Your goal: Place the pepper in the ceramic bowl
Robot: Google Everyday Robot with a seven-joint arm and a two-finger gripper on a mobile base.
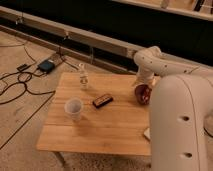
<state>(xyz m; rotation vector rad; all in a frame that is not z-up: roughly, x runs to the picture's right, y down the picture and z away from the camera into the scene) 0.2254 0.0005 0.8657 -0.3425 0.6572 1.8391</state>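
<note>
The ceramic bowl (pixel 142 93) is small, round and dark maroon, and sits near the right edge of the wooden table (pixel 100 127). My gripper (pixel 140 81) hangs at the end of the white arm (pixel 150 57), just above the bowl's far rim. The pepper does not show as a separate thing; I cannot tell whether it lies inside the bowl or is held by the gripper. The large white arm segment (pixel 182 125) in the foreground hides the table's right side.
A translucent white cup (pixel 74 108) stands at the left front. A flat dark block with an orange edge (pixel 102 101) lies mid-table. A small clear bottle (pixel 83 78) stands at the back left. Cables and a blue box (pixel 46 65) lie on the floor to the left.
</note>
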